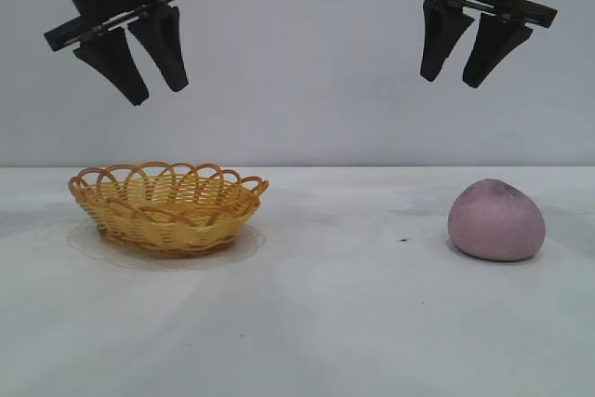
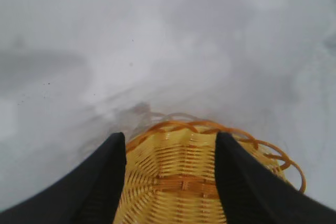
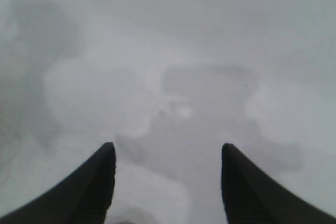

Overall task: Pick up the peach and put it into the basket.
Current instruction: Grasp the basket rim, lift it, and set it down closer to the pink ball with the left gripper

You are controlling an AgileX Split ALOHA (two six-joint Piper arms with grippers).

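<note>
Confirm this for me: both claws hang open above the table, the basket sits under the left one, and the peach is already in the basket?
Not quite. The peach is not in the basket; the exterior view shows it lying on the table below the right claw. The rest holds: both claws hang open, and the basket sits under the left claw.

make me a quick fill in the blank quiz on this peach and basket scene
1. The peach lies on the table, below the ____ gripper.
2. The basket holds ____.
3. The left gripper hangs above the ____.
4. Both grippers' fingers stand ____.

Missing words: right; nothing; basket; open
</note>
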